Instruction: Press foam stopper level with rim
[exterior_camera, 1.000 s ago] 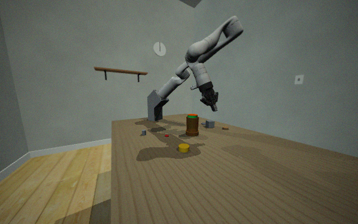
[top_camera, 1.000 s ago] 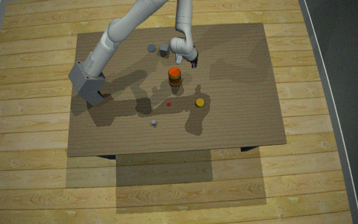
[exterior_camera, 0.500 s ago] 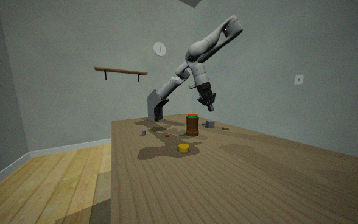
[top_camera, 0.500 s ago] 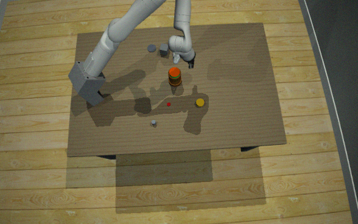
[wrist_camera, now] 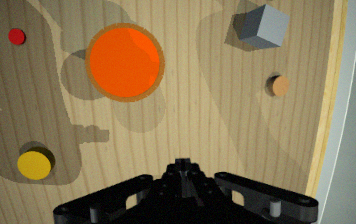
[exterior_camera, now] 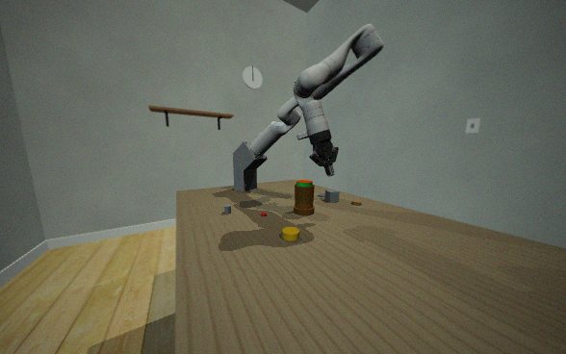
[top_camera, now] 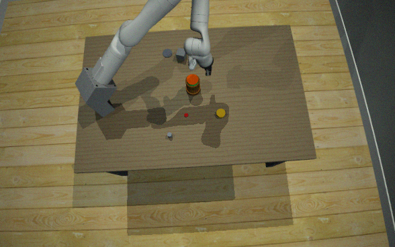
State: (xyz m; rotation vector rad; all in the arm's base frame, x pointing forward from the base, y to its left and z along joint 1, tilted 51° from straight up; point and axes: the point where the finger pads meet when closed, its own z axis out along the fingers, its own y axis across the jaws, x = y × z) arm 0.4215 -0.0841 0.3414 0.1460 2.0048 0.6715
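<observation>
A brown jar point(top_camera: 193, 86) stands upright near the middle of the table, also seen in the exterior view point(exterior_camera: 303, 199). An orange foam stopper point(top_camera: 193, 79) sits in its mouth and stands a little above the rim, with a green band under the orange top point(exterior_camera: 304, 183). In the wrist view the stopper point(wrist_camera: 124, 61) fills the jar's mouth at the upper left. My gripper point(top_camera: 208, 71) point(exterior_camera: 330, 168) is shut and empty. It hangs in the air above and to one side of the jar, not touching it. Its fingers point(wrist_camera: 186, 179) show at the bottom of the wrist view.
A yellow disc point(top_camera: 220, 113), a small red disc point(top_camera: 186, 115) and a small grey cylinder point(top_camera: 169, 135) lie in front of the jar. A grey cube point(top_camera: 181, 54), a grey disc point(top_camera: 167, 53) and a small tan disc point(wrist_camera: 280, 85) lie behind it. The table edge point(wrist_camera: 327, 95) is near.
</observation>
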